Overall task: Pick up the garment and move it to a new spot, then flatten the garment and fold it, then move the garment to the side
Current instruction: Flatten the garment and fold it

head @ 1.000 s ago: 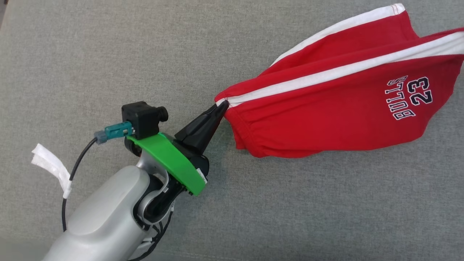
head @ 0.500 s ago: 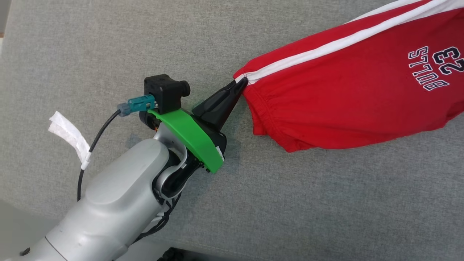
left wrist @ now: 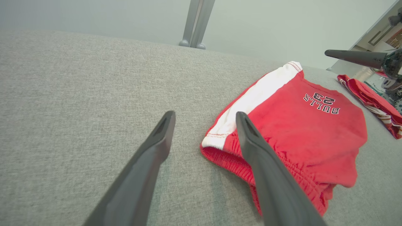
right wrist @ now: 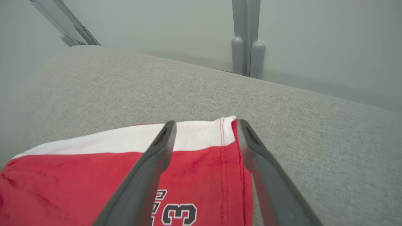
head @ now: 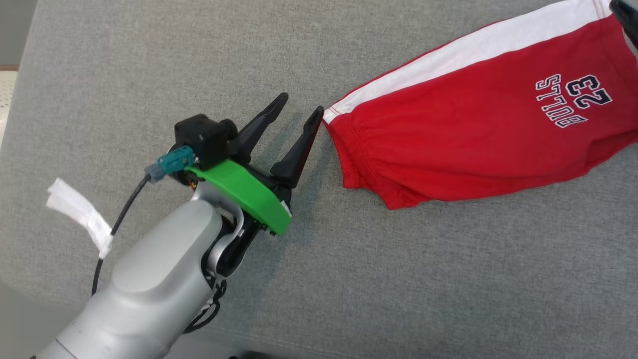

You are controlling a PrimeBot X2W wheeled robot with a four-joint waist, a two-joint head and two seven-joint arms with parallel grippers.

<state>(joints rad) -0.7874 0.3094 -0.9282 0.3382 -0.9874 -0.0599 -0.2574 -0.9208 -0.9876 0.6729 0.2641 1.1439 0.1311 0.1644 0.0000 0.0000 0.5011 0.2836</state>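
The garment (head: 473, 134) is a pair of red shorts with a white side stripe and "BULLS 23" print, lying flat on the grey padded surface (head: 398, 274). My left gripper (head: 301, 103) stands open just left of the waistband corner, its right fingertip nearly touching the cloth and nothing between the fingers. In the left wrist view the garment (left wrist: 298, 131) lies right of the open left gripper (left wrist: 204, 114). My right gripper (right wrist: 206, 123) is open above the hem corner of the garment (right wrist: 78, 175), one finger on each side of the white stripe's end.
A white tape tag (head: 75, 214) hangs from the left arm's cable. Another red striped cloth (left wrist: 373, 103) lies beyond the garment at the far right. Grey metal posts (right wrist: 246, 40) stand behind the surface's far edge. The surface's left edge (head: 22, 89) is close.
My left gripper has opened and let go of the waistband corner. The garment, stretched and lifted before, now lies flat. The head camera has shifted.
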